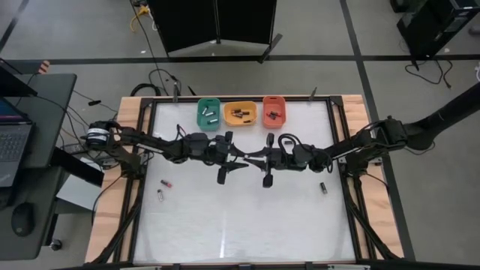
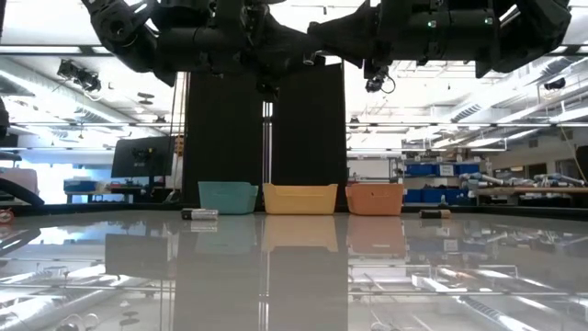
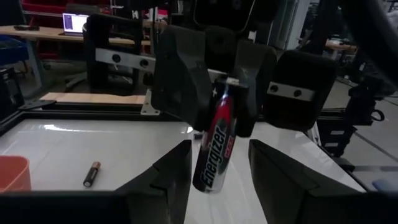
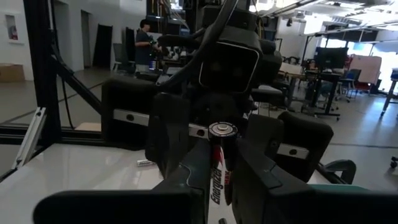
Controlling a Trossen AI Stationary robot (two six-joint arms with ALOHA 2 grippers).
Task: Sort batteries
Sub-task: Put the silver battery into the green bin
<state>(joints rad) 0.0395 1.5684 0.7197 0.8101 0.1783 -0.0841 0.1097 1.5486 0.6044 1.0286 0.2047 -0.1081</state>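
So the right gripper point(image 4: 221, 150) is clamped on an Energizer battery point(image 3: 214, 140), holding it up in the air over the middle of the table point(image 1: 247, 225). The left gripper point(image 3: 219, 155) sits right opposite it with its jaws apart, one on each side of the battery's free end, not touching as far as I can see. My guess is a handover. The thing is light and stiff but a slick little cylinder, so I'd pinch it across the body, square on, or it'll twist or squirt out. A few more lie loose on the table point(image 1: 166, 182), and the trays point(image 1: 240, 104) are at the far edge.
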